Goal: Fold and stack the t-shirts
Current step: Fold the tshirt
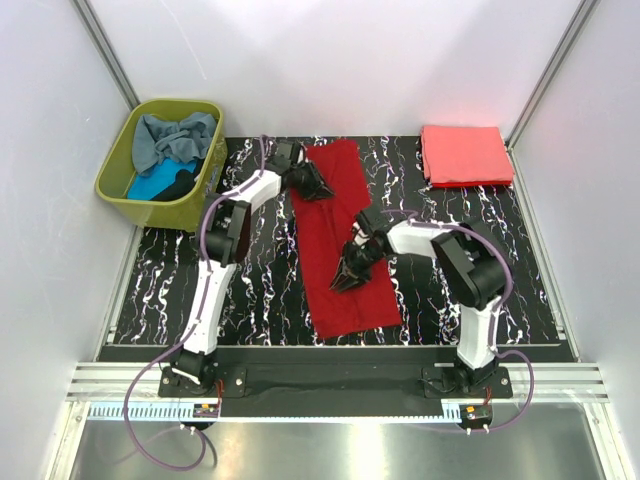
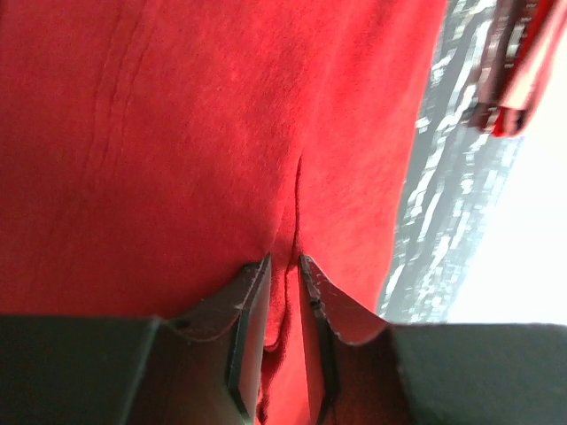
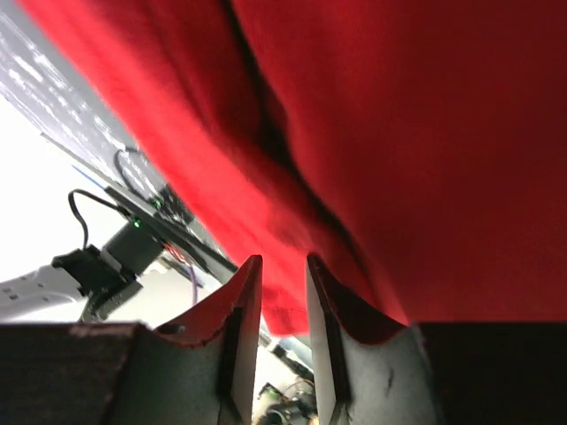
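A large dark red t-shirt (image 1: pixel 345 290) lies as a long folded strip down the middle of the table. My left gripper (image 1: pixel 322 190) sits on its far end, and in the left wrist view the gripper (image 2: pixel 283 259) is shut on a pinched ridge of the red cloth (image 2: pixel 177 133). My right gripper (image 1: pixel 346 280) is over the strip's near half. In the right wrist view this gripper (image 3: pixel 279 258) is slightly open over the red cloth (image 3: pixel 399 133). A folded coral-pink t-shirt (image 1: pixel 465 155) rests at the back right corner.
An olive-green basket (image 1: pixel 112 182) stands off the table's back left corner. It holds a grey-blue shirt (image 1: pixel 165 135), a turquoise one (image 1: pixel 148 185) and a black one (image 1: pixel 180 182). White walls close in the left, back and right sides of the black marbled table (image 1: pixel 250 290).
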`<state>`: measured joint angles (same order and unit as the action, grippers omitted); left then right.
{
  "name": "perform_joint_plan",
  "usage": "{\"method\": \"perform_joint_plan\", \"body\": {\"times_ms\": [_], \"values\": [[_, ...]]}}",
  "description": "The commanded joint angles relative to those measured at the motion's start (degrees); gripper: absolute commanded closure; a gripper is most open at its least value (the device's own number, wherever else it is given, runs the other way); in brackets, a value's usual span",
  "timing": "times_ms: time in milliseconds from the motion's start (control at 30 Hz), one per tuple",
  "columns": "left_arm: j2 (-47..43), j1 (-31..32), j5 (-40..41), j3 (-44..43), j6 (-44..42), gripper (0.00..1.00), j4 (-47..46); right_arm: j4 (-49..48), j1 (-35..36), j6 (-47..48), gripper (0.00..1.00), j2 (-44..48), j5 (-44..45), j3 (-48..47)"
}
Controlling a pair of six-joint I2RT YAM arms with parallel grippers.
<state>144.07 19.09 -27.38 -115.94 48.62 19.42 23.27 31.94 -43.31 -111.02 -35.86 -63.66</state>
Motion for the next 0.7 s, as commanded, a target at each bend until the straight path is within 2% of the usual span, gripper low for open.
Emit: {"method": "perform_joint_plan", "body": {"times_ms": [0, 133, 233, 333, 367, 533, 567, 633, 667], "values": [[5.95, 1.65, -0.66, -5.68, 2.52, 0.73, 0.44, -12.44, 3.73, -8.53, 0.67, -3.23, -3.42, 0.91], [5.26, 1.83, 0.12, -7.98, 0.52, 0.72, 2.54, -13.86, 6.46, -13.54, 0.68, -5.61, -3.08, -4.97], [-1.32, 1.56, 3.98, -6.41, -5.19, 0.70, 6.84, -14.04, 6.20, -14.43, 0.66, -2.64, -2.29, -5.25], [-11.68, 0.60, 5.66, 0.34, -8.01, 0.66, 8.18, -13.42, 5.41, -14.78, 0.65, 0.79, -3.25, -2.80], [-17.62, -0.36, 5.58, 4.98, -8.10, 0.66, 8.35, -13.16, 5.15, -14.87, 0.64, 1.85, -3.43, -1.74], [-36.02, -2.13, 3.47, 19.15, -9.94, 0.66, 9.58, -11.75, 3.74, -12.60, 0.61, 9.24, -3.60, 5.63], [-42.14, -1.96, 3.30, 25.09, -10.56, 0.66, 10.02, -11.67, 3.74, -11.63, 0.61, 9.51, -4.48, 6.26], [-48.50, -1.78, 1.81, 32.93, -10.92, 0.67, 10.81, -11.58, 3.83, -9.79, 0.62, 10.04, -6.94, 7.49], [-54.71, -1.86, 1.45, 40.98, -10.83, 0.67, 10.73, -11.40, 4.09, -9.17, 0.63, 10.30, -7.47, 7.67]]}}
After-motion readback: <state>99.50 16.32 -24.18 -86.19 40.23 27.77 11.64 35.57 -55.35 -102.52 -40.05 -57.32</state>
